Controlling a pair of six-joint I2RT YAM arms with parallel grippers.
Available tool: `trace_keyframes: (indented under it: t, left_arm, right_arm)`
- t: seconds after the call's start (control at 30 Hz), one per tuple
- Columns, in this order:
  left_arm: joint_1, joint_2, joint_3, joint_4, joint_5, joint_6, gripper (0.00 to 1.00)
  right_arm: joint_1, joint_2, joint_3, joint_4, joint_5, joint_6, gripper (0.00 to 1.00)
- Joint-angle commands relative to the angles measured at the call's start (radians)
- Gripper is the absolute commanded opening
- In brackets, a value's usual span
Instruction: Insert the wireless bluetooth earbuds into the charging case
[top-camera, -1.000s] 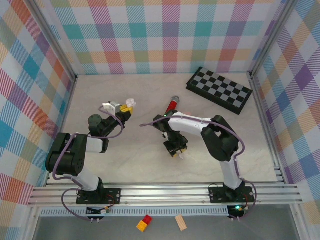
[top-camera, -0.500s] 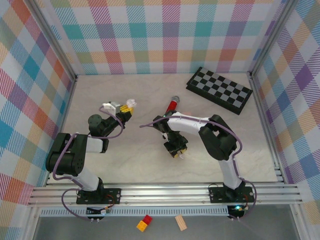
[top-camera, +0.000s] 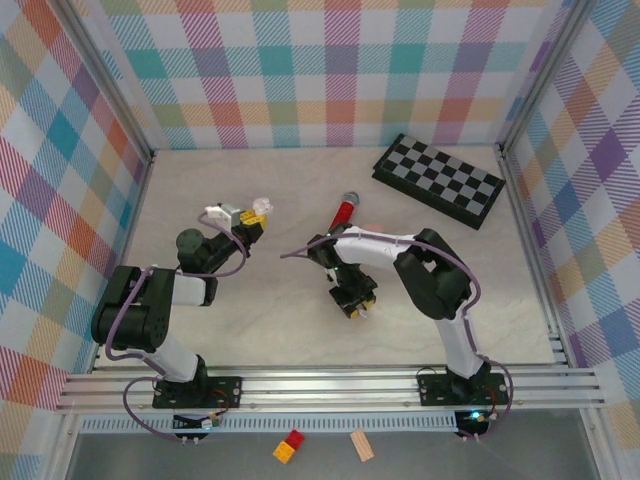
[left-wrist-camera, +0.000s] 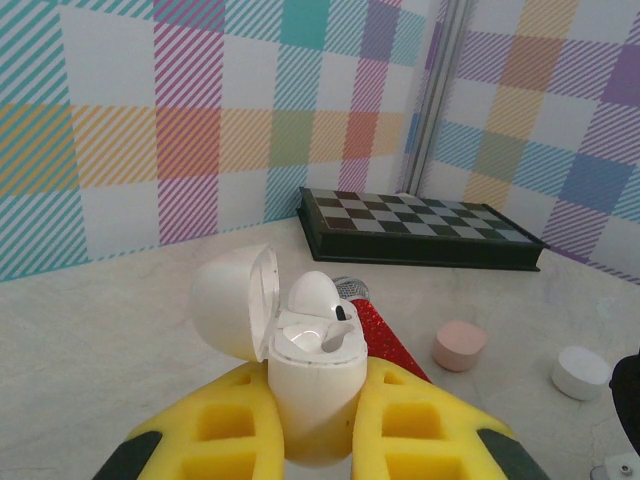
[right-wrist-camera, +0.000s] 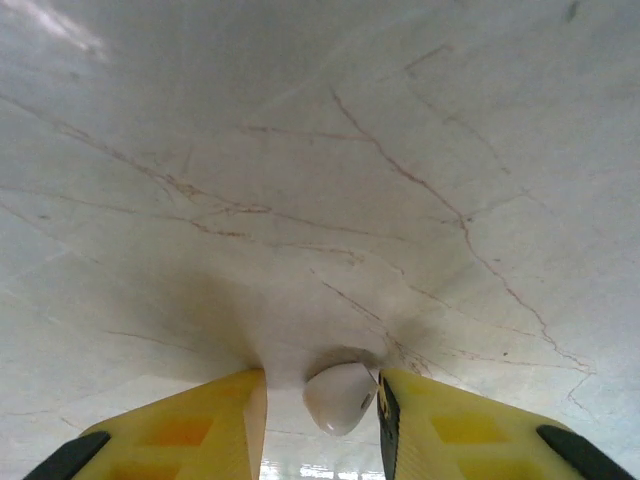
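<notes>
While the left tool (left-wrist-camera: 314, 410) clamps the glossy case (left-wrist-camera: 300, 350), the part-open right tool (right-wrist-camera: 322, 388) straddles one earbud (right-wrist-camera: 341, 398).

top: overhead, whole table (top-camera: 250, 330) | left wrist: level, shares chessboard (left-wrist-camera: 420, 228) | right wrist: close, facing tabletop

Your left claw (left-wrist-camera: 310, 425) and right claw (right-wrist-camera: 322, 412) are both yellow with black patches. The case (left-wrist-camera: 305, 378) and earbud (right-wrist-camera: 340, 397) are white. The counter (right-wrist-camera: 320, 150) is cream marble veined brown, the walls (top-camera: 320, 70) pastel plaid, the chessboard (top-camera: 440, 180) black-and-grey checks, the microphone (top-camera: 343, 212) glittery red.
</notes>
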Motion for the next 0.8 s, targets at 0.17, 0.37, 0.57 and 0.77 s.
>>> trace_keyframes:
  t: [0.17,0.37,0.57,0.77]
  left_arm:
    - [0.006,-0.02,0.007,0.038,0.021,-0.007,0.0]
    - [0.006,-0.023,0.005,0.038,0.024,-0.01,0.0]
    - [0.006,-0.025,0.006,0.039,0.028,-0.013,0.0]
    - [0.003,-0.044,-0.002,0.038,0.023,-0.015,0.0]
  right_arm:
    - [-0.008,0.026,-0.032,0.004,0.008,-0.007,0.34]
    - [-0.009,0.016,-0.046,0.015,0.025,-0.002,0.26]
    - [-0.011,-0.028,-0.06,0.043,0.021,0.01,0.24]
    - [-0.027,-0.113,-0.08,0.102,-0.017,0.024,0.22]
